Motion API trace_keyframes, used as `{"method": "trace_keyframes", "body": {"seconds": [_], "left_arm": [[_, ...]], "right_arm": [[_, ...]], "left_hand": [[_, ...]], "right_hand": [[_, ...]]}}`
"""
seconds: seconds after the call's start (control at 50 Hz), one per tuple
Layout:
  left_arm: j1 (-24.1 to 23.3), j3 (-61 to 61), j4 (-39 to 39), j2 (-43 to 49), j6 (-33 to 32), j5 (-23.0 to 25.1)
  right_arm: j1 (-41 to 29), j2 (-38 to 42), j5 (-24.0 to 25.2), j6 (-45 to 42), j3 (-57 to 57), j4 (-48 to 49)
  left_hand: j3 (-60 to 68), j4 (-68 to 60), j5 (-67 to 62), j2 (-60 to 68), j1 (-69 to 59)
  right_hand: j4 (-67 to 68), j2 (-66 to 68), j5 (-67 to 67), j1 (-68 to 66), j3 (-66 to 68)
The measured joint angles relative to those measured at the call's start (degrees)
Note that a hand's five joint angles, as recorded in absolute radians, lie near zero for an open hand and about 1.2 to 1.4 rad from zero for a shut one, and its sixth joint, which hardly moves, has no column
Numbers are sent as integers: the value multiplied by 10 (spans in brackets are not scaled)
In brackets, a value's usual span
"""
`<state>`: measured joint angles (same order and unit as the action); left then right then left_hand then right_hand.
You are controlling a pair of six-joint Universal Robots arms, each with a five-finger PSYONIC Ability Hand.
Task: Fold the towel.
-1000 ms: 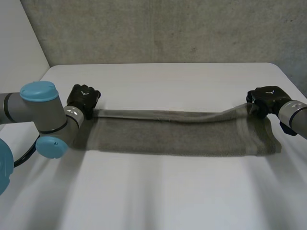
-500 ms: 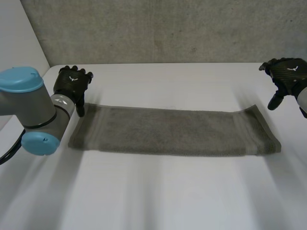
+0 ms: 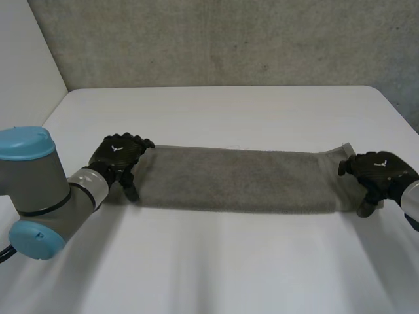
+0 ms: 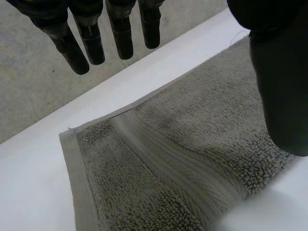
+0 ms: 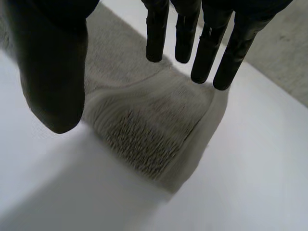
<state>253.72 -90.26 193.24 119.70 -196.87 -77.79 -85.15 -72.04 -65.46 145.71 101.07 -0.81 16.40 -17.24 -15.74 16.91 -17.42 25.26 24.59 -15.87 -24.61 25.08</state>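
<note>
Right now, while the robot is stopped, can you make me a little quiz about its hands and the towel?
1. True or false: the left hand has its fingers curled tight round the towel.
2. Pick one. Where is the right hand? A: over the towel's middle. B: at the towel's right end. C: resting on the left hand.
3. Fill the gap: the towel lies in a long strip on the white ____.

Key:
1. False. The left wrist view shows its fingers straight and apart from the thumb, holding nothing.
2. B.
3. table.
</note>
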Motion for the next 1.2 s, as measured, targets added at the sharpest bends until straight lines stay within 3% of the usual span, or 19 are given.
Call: {"method": "trace_keyframes", "body": {"seconds": [0.3,0.44,0.52,0.8,1.0,1.08,1.2], "left_arm": [[6,-1,4,-5,13,-2],[7,-1,8,-10,12,-3],[7,-2,8,-12,12,-3],[7,-6,8,-22,13,-3],[13,-11,7,-58,15,-5],[13,-11,7,-67,15,-6],[13,-10,6,-75,15,-9]], "right_arm": [[13,76,-2,-9,-21,53],[14,103,-7,-9,-40,56],[19,108,-11,-9,-47,57],[71,97,-35,-14,-71,60],[155,81,-88,-108,-163,13],[131,72,-102,-122,-206,-14],[-4,44,-112,-100,-267,-31]], "left_hand": [[0,0,0,0,0],[0,0,0,0,0],[0,0,0,0,0],[-1,0,2,0,1],[-14,4,22,-14,13],[-16,4,23,-14,15],[-16,4,23,-14,15]], "right_hand": [[130,124,-127,-136,130],[318,332,-312,-331,319],[503,509,-496,-506,495],[517,511,-504,-513,518],[517,511,-505,-514,519],[517,511,-505,-515,519],[517,511,-505,-516,523]]}}
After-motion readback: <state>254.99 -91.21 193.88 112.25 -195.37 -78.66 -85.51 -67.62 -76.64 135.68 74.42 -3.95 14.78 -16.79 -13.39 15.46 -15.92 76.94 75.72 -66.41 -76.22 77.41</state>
